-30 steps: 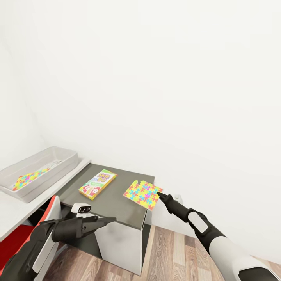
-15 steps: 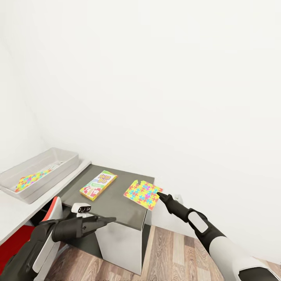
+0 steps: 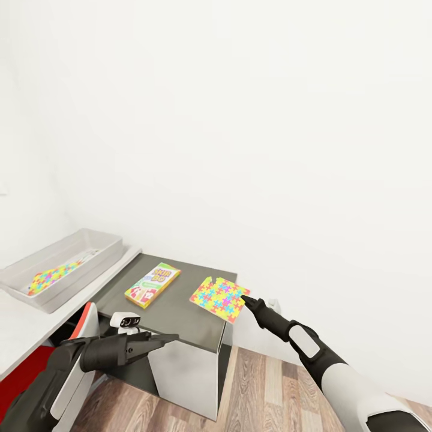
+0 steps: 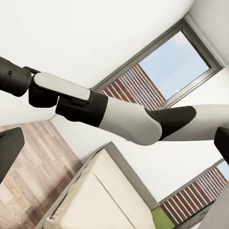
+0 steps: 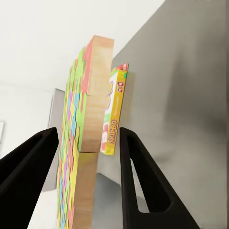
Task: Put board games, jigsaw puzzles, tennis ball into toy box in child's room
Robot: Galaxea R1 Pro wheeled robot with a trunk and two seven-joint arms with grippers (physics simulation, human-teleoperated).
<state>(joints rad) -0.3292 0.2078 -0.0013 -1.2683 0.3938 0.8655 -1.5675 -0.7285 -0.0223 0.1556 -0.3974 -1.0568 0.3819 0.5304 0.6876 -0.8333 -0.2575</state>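
Note:
A jigsaw puzzle (image 3: 219,298) is held above the right side of the table's dark grey side unit (image 3: 174,312). My right gripper (image 3: 245,302) holds the puzzle by its edge, with one finger (image 5: 138,176) on each side. The yellow-green and red board game (image 3: 152,284) lies flat further left on the unit. On the pale desk top (image 3: 24,327) stands the light grey toy box (image 3: 90,259), with another jigsaw puzzle (image 3: 53,277) inside. My left gripper (image 3: 171,338) hangs open in front of the unit, holding nothing.
A red and white chair (image 3: 36,366) stands under the desk by my left arm. White walls close in behind and to the left of the table. Wood floor (image 3: 264,390) runs to the right of the unit. The beige bed (image 4: 105,200) lies under a window behind my right arm.
The whole picture has shifted a little, so the camera moved. Both arms, the puzzle and the board game keep their places.

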